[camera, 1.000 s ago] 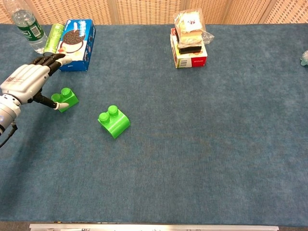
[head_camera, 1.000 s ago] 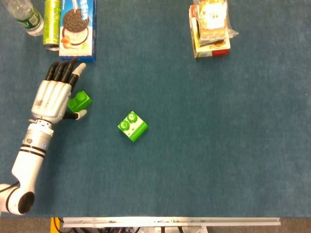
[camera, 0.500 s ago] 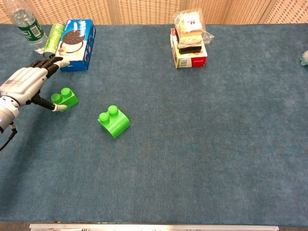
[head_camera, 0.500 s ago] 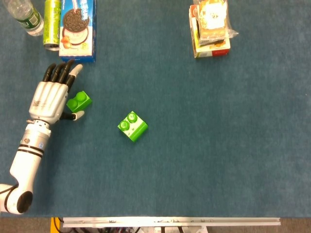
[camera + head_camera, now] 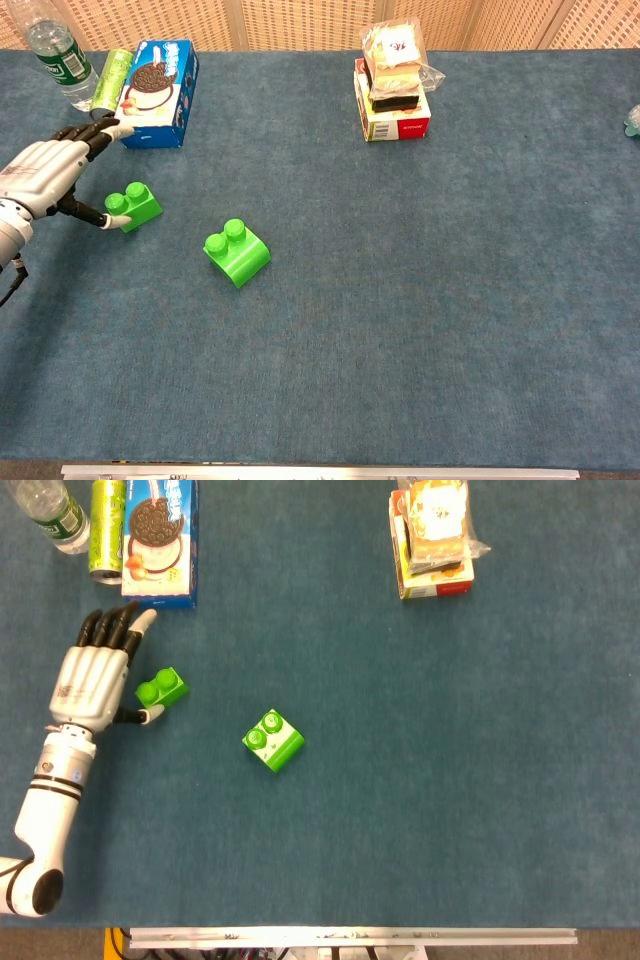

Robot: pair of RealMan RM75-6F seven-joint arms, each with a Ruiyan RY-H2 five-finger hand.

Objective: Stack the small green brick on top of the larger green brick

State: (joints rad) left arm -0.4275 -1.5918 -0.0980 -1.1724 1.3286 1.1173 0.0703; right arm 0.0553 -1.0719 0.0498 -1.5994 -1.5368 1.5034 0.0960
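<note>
Head view, left hand [image 5: 92, 675] at frame left, fingers spread, grasping nothing, thumb tip beside small green brick [image 5: 162, 689], larger green brick [image 5: 273, 740] centre-left, apart.

The left robot hand [image 5: 92, 678] has a silvery-white shell over its back, carrying a small dark marking too fine to read, and black fingers [image 5: 108, 628], with pale caps showing on two of the tips. Behind it sits a short metallic wrist cuff, then a glossy white forearm [image 5: 52, 812] ringed by thin black bands (a black round joint cap shows near the lower end).
</note>
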